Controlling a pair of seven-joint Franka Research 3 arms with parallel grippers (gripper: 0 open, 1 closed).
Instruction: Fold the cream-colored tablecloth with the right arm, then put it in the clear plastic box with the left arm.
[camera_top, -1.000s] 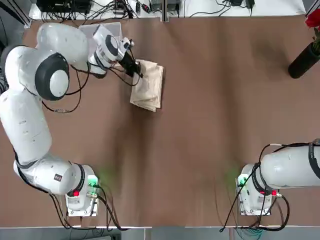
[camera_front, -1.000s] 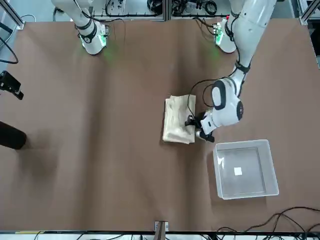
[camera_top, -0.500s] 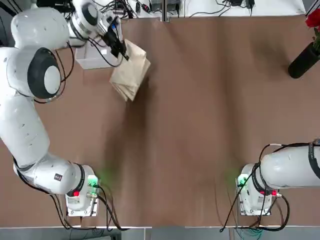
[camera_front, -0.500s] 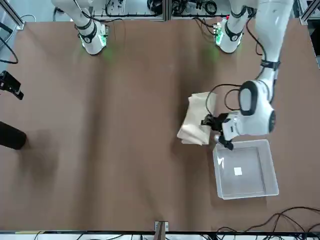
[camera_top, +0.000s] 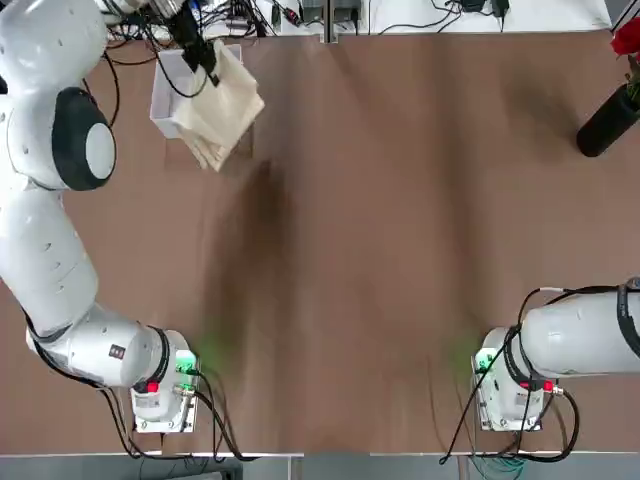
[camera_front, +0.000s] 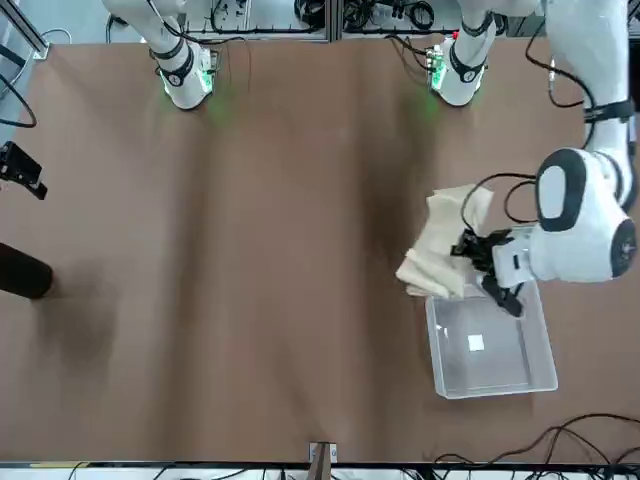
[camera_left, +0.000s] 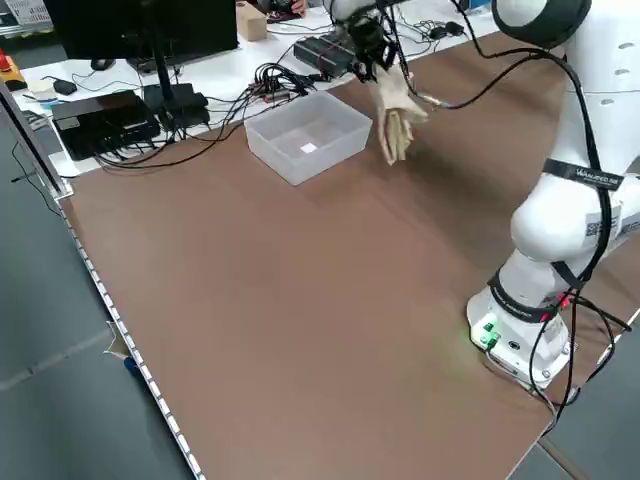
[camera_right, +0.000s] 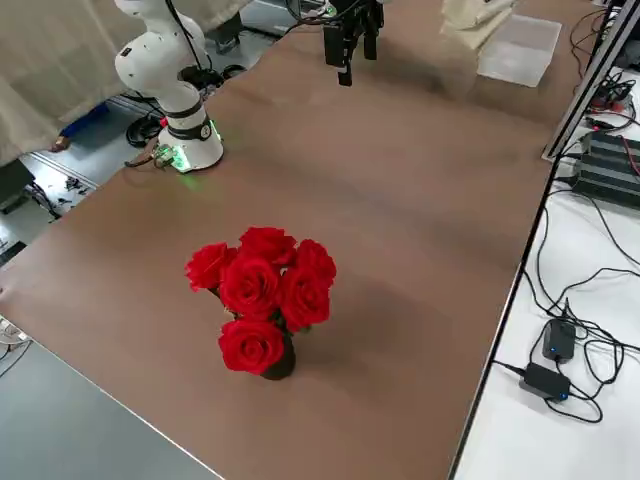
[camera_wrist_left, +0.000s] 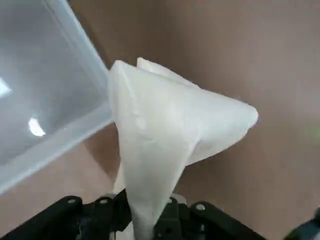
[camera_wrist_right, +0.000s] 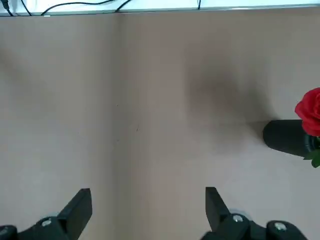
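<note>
Top view: the left gripper holds the folded cloth by one edge. The cloth hangs over the near corner of the box, at the far left of the brown surface.

Front view: the cloth hangs just beside the box, partly over its rim.

Left wrist view: the fingers are pinched tight on the cloth.

Right wrist view: the right gripper has its fingers wide apart, holding nothing, above the bare surface.

Red roses in dark vase
</note>
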